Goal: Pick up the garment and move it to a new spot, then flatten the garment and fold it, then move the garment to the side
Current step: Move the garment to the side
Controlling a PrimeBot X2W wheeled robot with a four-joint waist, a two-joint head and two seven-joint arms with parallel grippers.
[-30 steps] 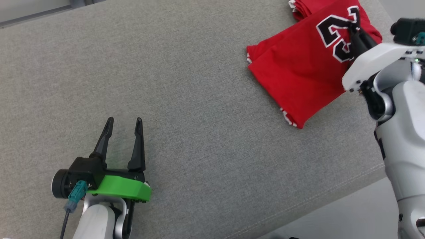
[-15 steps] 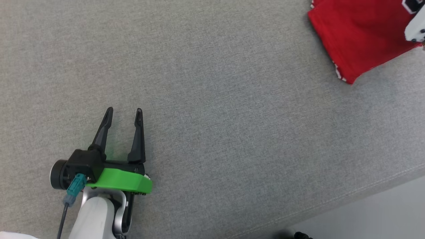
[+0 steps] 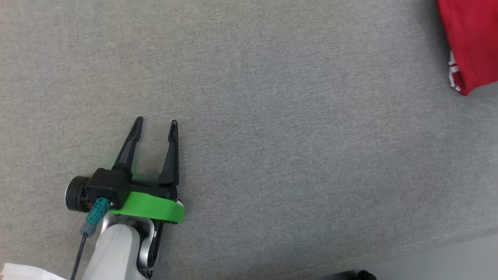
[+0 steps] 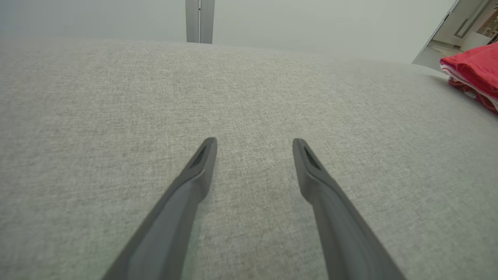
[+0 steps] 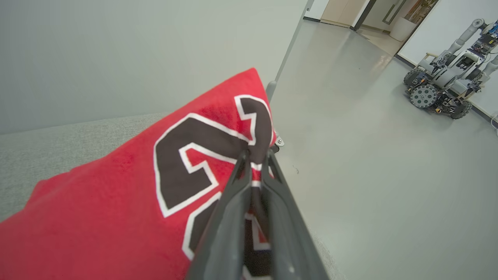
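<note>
Within the right tool lies the garment, pinched tight.

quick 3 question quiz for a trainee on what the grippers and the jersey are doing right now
1. True or false: the left gripper holds the red garment.
2. The right gripper is: A) open above the floor B) shut on the garment C) resting flat on a box.
3. Fill in: the left gripper's jaws stand ____ over the grey fabric surface.
Key: 1 false; 2 B; 3 open.
</note>
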